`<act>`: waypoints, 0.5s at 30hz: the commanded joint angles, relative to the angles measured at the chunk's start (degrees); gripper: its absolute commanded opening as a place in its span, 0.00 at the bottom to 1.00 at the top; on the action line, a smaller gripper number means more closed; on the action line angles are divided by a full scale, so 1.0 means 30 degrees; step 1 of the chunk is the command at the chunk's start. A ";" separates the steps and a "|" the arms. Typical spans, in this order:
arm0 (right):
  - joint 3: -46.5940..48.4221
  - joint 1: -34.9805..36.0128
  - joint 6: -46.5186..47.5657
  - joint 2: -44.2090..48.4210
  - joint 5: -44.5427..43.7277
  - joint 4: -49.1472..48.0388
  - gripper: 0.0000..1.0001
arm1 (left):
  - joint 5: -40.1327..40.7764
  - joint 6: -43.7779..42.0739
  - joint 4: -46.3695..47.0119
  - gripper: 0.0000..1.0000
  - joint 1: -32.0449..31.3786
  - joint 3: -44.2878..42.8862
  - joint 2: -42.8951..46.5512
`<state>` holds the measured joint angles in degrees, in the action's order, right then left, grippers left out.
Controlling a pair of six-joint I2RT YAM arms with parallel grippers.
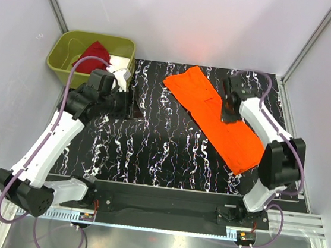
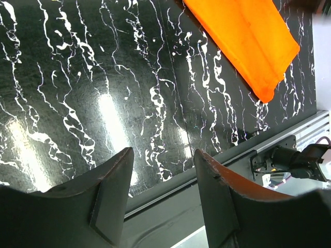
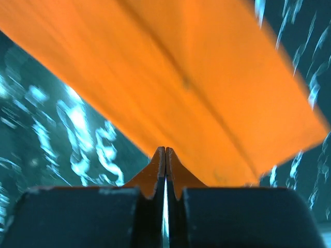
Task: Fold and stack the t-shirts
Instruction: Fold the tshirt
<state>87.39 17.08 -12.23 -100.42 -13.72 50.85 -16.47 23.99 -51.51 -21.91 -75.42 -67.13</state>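
The bright orange t-shirt (image 1: 207,102) lies folded into a long strip, running diagonally across the right half of the black marbled mat (image 1: 151,140). My right gripper (image 1: 229,115) is raised over the strip's middle. In the right wrist view its jaws (image 3: 165,150) are pressed together at the near edge of the orange t-shirt (image 3: 207,77). The dark red t-shirt (image 1: 94,53) lies crumpled in the olive-green bin (image 1: 59,58). My left gripper (image 1: 133,105) hovers open over the mat's left part, with nothing between its fingers (image 2: 163,152). In the left wrist view, one end of the orange t-shirt (image 2: 243,36) shows.
The bin stands off the mat's far left corner, with a white object (image 1: 119,65) inside beside the red shirt. White walls and metal posts close in the table. An aluminium rail (image 1: 203,212) runs along the near edge by the arm bases.
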 commanded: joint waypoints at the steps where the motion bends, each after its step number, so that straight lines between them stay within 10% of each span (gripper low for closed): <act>1: -0.3636 0.0019 -0.1695 0.1830 0.0528 -0.0338 0.00 | -0.0634 -0.0232 0.0792 0.56 -0.0108 -0.1226 -0.0210; 15: -0.7804 0.0048 -0.3334 -0.0771 0.1962 -0.3181 0.00 | -0.0751 -0.0174 0.0236 0.55 -0.0284 -0.1375 -0.0386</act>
<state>64.47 17.08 -19.75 -100.14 -9.85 44.60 -17.69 23.81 -51.18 -22.41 -77.12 -68.90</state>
